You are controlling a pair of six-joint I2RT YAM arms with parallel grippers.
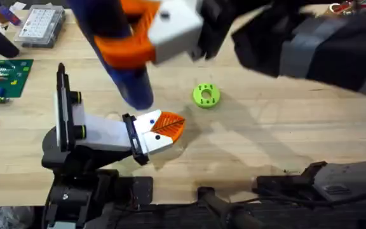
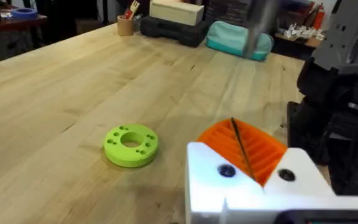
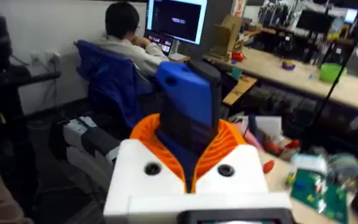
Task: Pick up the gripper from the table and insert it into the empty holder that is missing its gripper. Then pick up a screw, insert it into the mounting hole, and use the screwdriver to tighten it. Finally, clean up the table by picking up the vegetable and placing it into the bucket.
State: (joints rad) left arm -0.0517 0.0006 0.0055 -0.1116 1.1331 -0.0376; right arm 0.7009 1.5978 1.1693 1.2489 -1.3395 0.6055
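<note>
One screwdriver hung clamped in the right pincer (raised high). One lime disc lay on the tabletop. The left pincer rested pinched together, empty.

The table was pale wood, its grain running lengthwise. A lime-green round disc with holes lay flat on it — just ahead of the left arm's closed jaws, apart from them. Well behind those jaws, along the table's left side, sat a clear parts box and a green circuit board (small parts on it).
</note>
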